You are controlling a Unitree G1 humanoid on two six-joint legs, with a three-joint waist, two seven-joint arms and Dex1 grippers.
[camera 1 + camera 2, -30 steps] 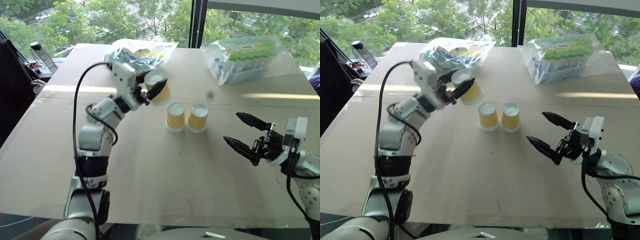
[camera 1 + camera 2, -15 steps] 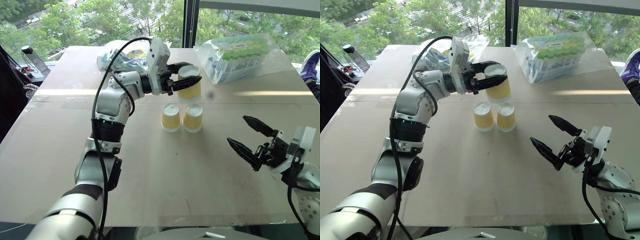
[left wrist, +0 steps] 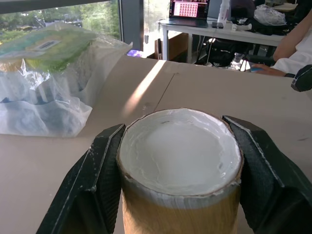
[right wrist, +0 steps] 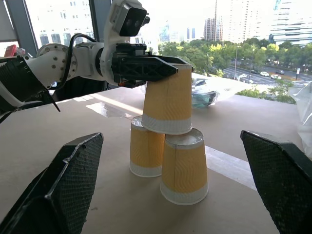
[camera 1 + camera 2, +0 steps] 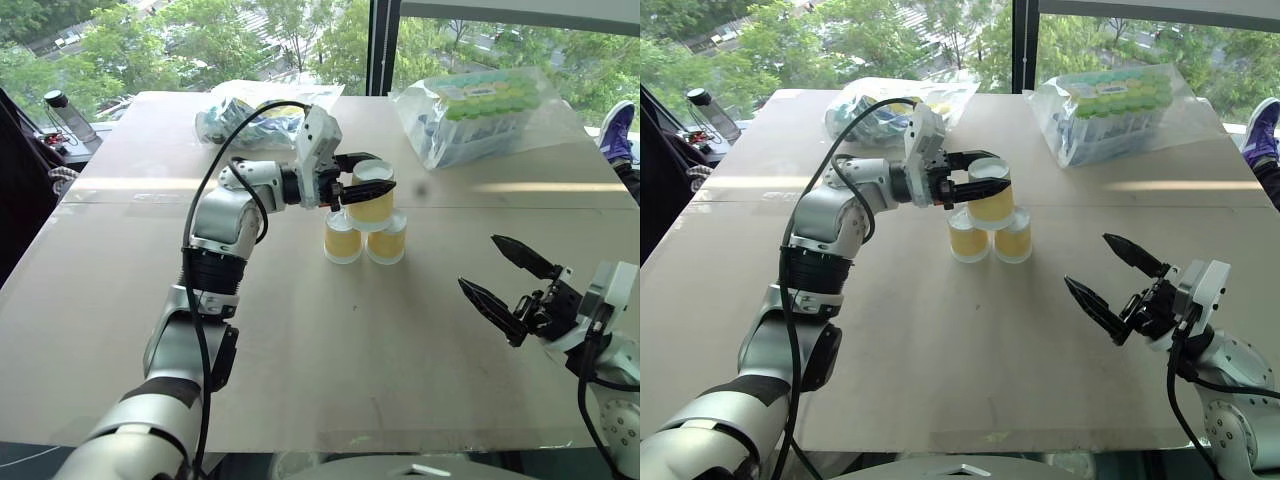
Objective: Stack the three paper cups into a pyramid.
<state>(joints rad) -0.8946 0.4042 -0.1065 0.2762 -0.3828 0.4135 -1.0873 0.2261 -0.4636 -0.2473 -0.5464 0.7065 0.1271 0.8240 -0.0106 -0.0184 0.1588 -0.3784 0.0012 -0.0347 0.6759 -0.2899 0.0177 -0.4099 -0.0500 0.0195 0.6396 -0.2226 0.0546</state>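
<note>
Holding third paper cup (image 5: 989, 200) inverted atop two base cups (image 5: 988, 240), left gripper (image 5: 978, 187) clamped near its upper end. Light, crushable; grip sidewalls gently. Right gripper (image 5: 1110, 292) spread wide, empty, well apart.

The three paper cups (image 4: 168, 124) have matt yellow-orange paper sides with a faint wavy texture, and plain white bands at rim and base. The held cup's (image 3: 180, 161) upturned white base looks dull and slightly rough. The left end effector's (image 3: 180, 170) fingers (image 3: 97, 180) are matt black plastic; the right end effector (image 4: 170, 195) shows a fine mesh-like grip pattern. The counter (image 5: 300, 350) is smooth, matt light-brown board. At the far right, a glossy clear plastic bag (image 5: 480, 115) is crinkled.
</note>
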